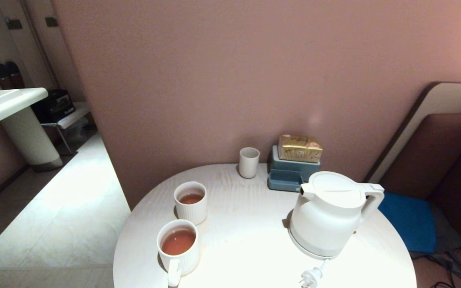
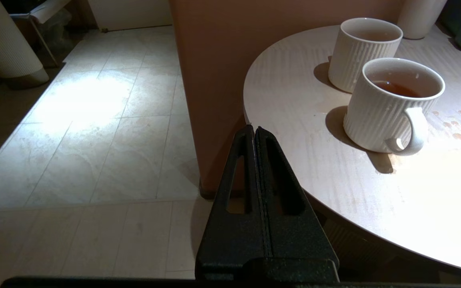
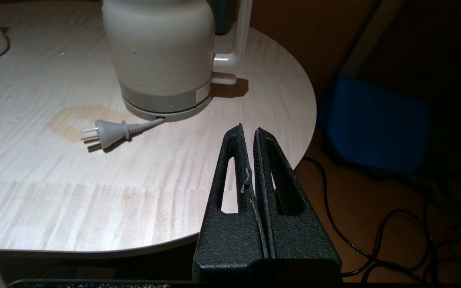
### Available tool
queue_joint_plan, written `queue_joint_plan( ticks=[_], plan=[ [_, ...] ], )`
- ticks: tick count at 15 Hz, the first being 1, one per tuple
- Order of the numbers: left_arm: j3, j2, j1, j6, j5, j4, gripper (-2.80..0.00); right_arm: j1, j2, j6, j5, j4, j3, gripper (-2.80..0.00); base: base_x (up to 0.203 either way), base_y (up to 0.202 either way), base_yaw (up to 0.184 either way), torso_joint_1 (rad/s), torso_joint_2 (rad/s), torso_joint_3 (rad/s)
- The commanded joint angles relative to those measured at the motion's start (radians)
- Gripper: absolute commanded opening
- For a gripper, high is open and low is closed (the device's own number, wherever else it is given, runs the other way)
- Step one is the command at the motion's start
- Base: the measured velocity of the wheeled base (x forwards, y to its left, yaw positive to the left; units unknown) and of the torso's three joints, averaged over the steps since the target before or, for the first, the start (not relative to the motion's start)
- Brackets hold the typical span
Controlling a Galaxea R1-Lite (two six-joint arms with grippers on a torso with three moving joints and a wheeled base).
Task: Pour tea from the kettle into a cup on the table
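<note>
The white kettle (image 1: 328, 214) stands upright on its round base at the right of the pale round table (image 1: 254, 240), handle to the right; it also shows in the right wrist view (image 3: 160, 52). Two ribbed white cups hold reddish tea: a handled cup (image 1: 178, 248) near the front left edge and another cup (image 1: 191, 202) behind it, both seen again as the handled cup (image 2: 394, 106) and the far cup (image 2: 364, 50). My left gripper (image 2: 254, 129) is shut and empty, off the table's left edge. My right gripper (image 3: 248, 130) is shut and empty near the right front edge, short of the kettle.
A small plain cup (image 1: 249, 162) and a blue-grey box (image 1: 290, 174) with a gold packet stand at the back by the pink wall. The kettle's loose plug (image 1: 310, 277) lies by the front edge. Drops wet the table (image 2: 452, 124). Cables (image 3: 374, 240) lie on the floor at the right.
</note>
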Motion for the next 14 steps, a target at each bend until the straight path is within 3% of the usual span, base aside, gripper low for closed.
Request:
queue_joint_plan(
  ticks=[1, 8, 14],
  plan=[
    [0.000, 0.001, 0.000, 0.000, 0.000, -0.001, -2.80, 0.000, -0.001, 0.005, -0.004, 0.001, 0.001, -2.80, 0.000, 0.000, 0.000, 0.000, 0.00, 0.000],
    [0.000, 0.001, 0.000, 0.000, 0.000, 0.000, -2.80, 0.000, -0.001, 0.011, -0.002, 0.001, -0.001, -2.80, 0.000, 0.000, 0.000, 0.000, 0.00, 0.000],
    [0.000, 0.001, 0.000, 0.000, 0.000, 0.000, -2.80, 0.000, -0.001, 0.011, -0.002, 0.001, -0.001, -2.80, 0.000, 0.000, 0.000, 0.250, -0.48, -0.239]
  ],
)
